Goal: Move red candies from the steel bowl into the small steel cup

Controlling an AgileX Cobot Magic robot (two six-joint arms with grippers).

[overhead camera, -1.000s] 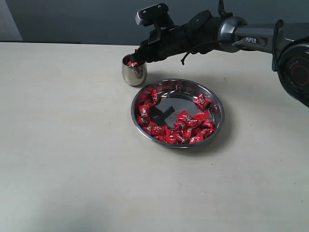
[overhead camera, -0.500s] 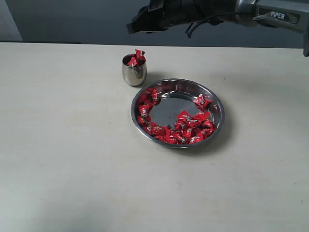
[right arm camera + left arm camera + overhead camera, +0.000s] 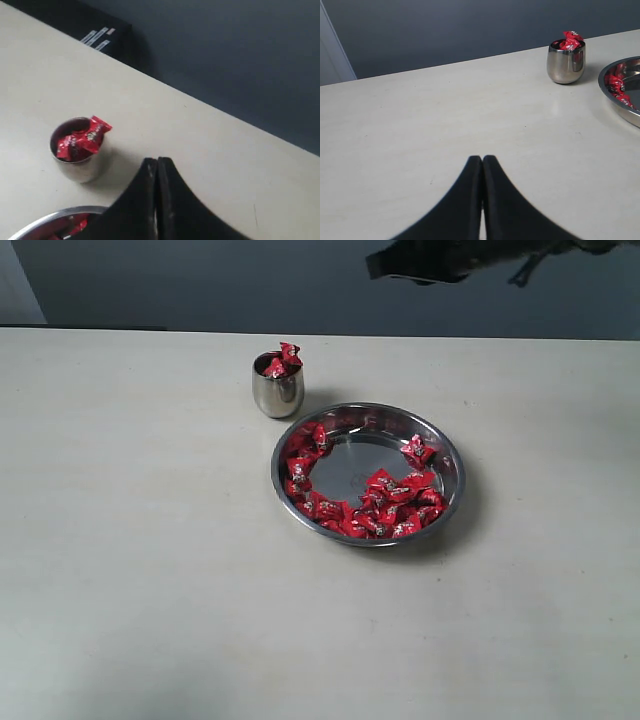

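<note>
The steel bowl [image 3: 455,475] sits mid-table and holds several red candies [image 3: 392,502] along its inner edge. Just behind it to the left stands the small steel cup [image 3: 277,393], heaped with red candies [image 3: 284,359]; one pokes above the rim. The cup [image 3: 80,167] and its candies [image 3: 82,139] also show in the right wrist view. My right gripper [image 3: 157,161] is shut and empty, high above the table's far side; its dark arm [image 3: 440,260] crosses the top edge of the exterior view. My left gripper [image 3: 482,159] is shut, empty, high over bare table, well away from the cup [image 3: 565,64].
A dark wall runs behind the table's far edge [image 3: 150,330]. A black box with white labels [image 3: 95,30] lies beyond that edge in the right wrist view. The bowl's rim [image 3: 620,107] shows at the side of the left wrist view.
The right gripper let a candy go at the cup, shut, and rose up and back to the right, out of most of the exterior view. The candy now sits atop the cup.
</note>
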